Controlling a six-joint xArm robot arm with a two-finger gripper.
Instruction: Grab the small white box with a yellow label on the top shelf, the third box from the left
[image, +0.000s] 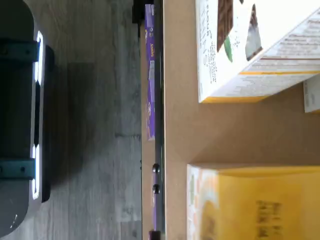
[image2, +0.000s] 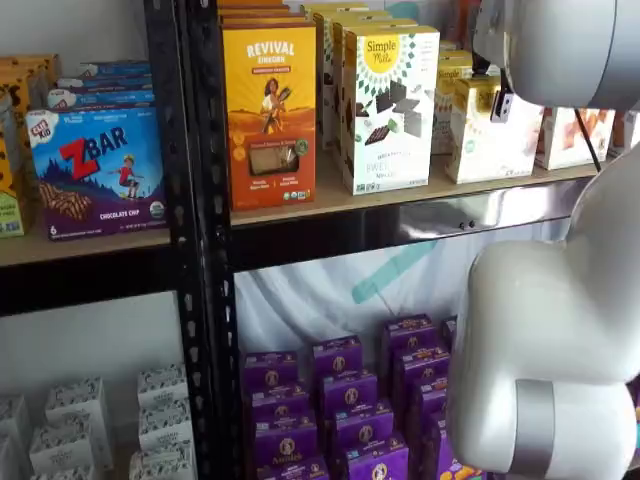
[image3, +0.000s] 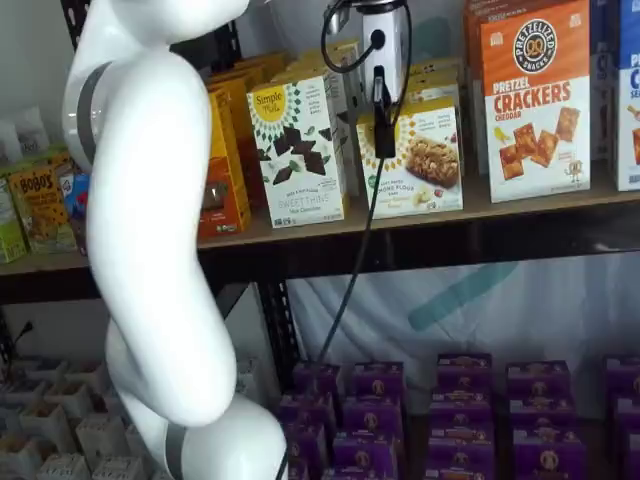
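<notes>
The small white box (image3: 425, 155) stands on the top shelf (image3: 520, 212), with a yellow upper edge and a cookie picture on its front. It also shows in a shelf view (image2: 485, 140), partly behind the arm. In the wrist view its yellow top (image: 260, 205) lies on the tan board (image: 225, 135). My gripper (image3: 384, 148) hangs just in front of the box's left part, white body above, black fingers pointing down, cable beside them. The fingers show as one dark strip with no visible gap and no box between them.
A taller white box with chocolate squares (image3: 300, 150) stands close to the left of the small box. A white-and-orange crackers box (image3: 535, 100) is to its right, an orange box (image2: 268, 110) further left. Purple boxes (image3: 460, 400) fill the lower shelf. My white arm (image3: 150, 250) stands in front.
</notes>
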